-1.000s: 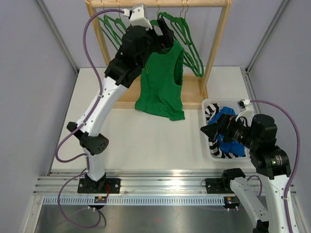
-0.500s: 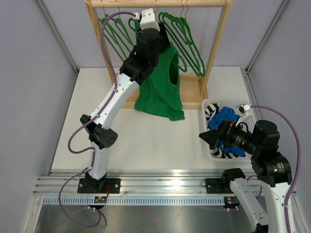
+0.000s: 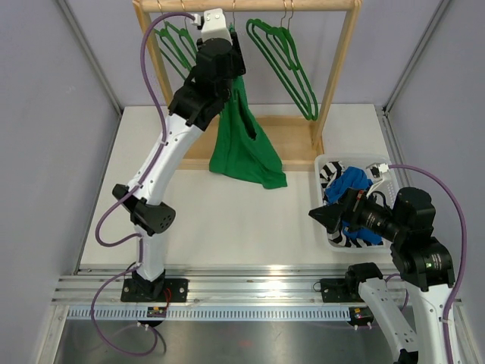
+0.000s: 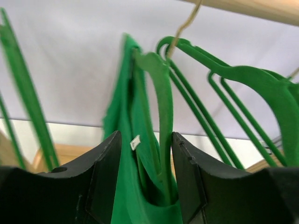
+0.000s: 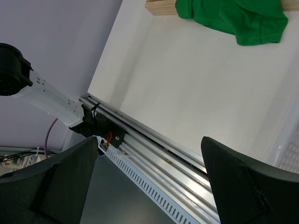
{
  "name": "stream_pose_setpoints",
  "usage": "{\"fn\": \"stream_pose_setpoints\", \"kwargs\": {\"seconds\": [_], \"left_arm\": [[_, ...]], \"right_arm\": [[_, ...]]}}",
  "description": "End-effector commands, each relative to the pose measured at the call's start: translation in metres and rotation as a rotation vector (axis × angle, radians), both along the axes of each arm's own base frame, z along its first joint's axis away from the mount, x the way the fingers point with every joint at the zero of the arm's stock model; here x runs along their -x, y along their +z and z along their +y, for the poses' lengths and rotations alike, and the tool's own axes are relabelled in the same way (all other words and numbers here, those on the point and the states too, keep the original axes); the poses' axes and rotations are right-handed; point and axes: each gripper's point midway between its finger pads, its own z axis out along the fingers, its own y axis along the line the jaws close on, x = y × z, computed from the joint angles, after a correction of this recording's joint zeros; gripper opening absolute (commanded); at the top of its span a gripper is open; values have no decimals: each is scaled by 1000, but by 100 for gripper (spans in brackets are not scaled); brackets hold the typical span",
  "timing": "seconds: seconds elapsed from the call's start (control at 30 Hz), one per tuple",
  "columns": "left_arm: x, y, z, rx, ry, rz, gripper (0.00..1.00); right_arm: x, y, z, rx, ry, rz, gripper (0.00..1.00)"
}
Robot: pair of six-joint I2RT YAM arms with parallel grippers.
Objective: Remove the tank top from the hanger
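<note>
No legible text anywhere; small white tag on tank top, print unreadable.

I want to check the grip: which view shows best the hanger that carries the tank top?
Left wrist view: the hanger and tank top sit close up inside the left gripper. The top external view hides that hanger behind the gripper; the right wrist view misses it.

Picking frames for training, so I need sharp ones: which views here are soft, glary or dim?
Left wrist: tank top and hanger are blurred, left gripper's fingers dark against a bright wall. Top external: sharp, with glare on the metal rail. Right wrist: table sharp, right gripper's fingers dark and soft.
</note>
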Motion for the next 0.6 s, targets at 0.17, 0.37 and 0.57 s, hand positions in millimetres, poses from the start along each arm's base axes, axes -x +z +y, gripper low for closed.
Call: {"fn": "stream_pose_setpoints", "kwargs": {"seconds": [0.17, 0.37, 0.57], "left_arm": [[9, 27, 53, 46, 3, -1, 45], [3, 23, 55, 41, -75, 14, 38], [-1, 18, 53, 13, -91, 22, 44]], "right_arm": [[1, 10, 5, -31, 29, -35, 100], [0, 9, 4, -24, 22, -35, 99], [-3, 9, 5, -30, 22, -29, 100]]}}
